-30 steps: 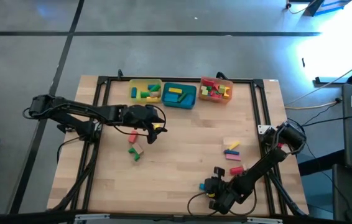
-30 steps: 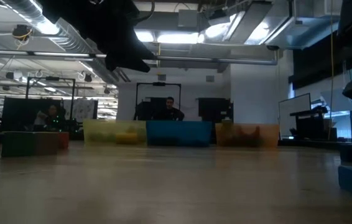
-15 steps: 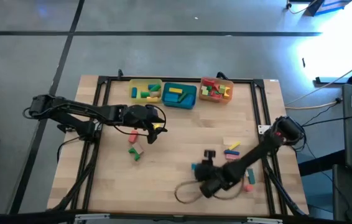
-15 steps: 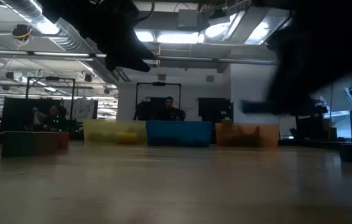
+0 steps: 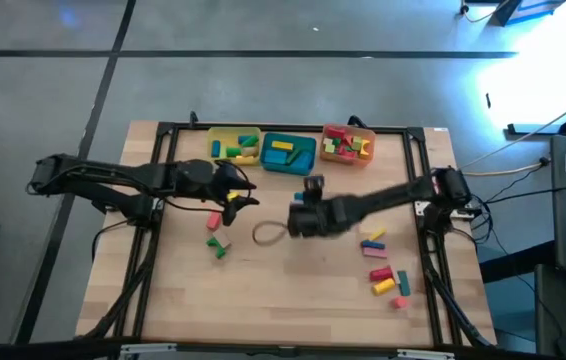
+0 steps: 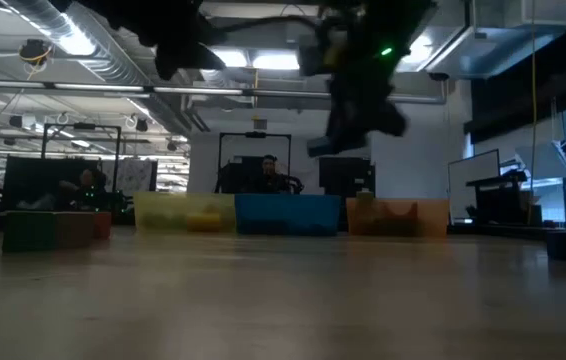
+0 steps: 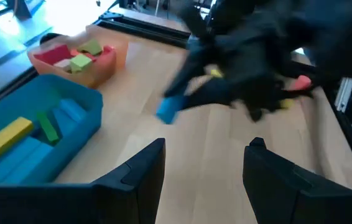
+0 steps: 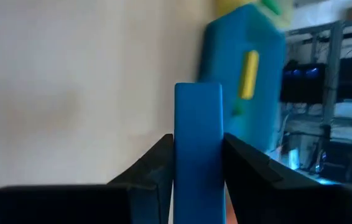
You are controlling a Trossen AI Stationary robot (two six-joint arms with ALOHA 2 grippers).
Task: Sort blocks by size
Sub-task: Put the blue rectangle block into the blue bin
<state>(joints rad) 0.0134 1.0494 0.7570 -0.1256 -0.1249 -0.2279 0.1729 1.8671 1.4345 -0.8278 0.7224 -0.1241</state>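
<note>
My right gripper [image 5: 307,200] hangs high over the table's middle, just near of the teal tray [image 5: 288,153], shut on a blue bar block [image 8: 198,118]. The bar also shows in the left wrist view [image 7: 166,112] and the low view [image 6: 323,147]. My left gripper [image 5: 236,194] is open and empty to the left of it, above the table [image 7: 204,149]. Loose blocks lie flat on the table: a pink one [image 5: 214,219] and a tan and green pair [image 5: 217,245] at the left, and several at the right [image 5: 383,275]. My right gripper pinches the blue bar by its two long side faces [image 8: 198,162] between its two fingers. The bar lies along the fingers and sticks out past their tips toward the teal tray. It is lifted clear of the table.
A yellow tray [image 5: 235,146], the teal tray and an orange tray [image 5: 348,145] stand in a row at the far edge, each with blocks inside. A cable loop [image 5: 266,233] hangs from the right arm. A black frame borders the table. People sit beyond the far edge [image 6: 268,175].
My right gripper has swung up from the near right edge toward the table's middle and far side, carrying the blue bar toward the teal tray. My left gripper has drawn back a little toward the left and far side.
</note>
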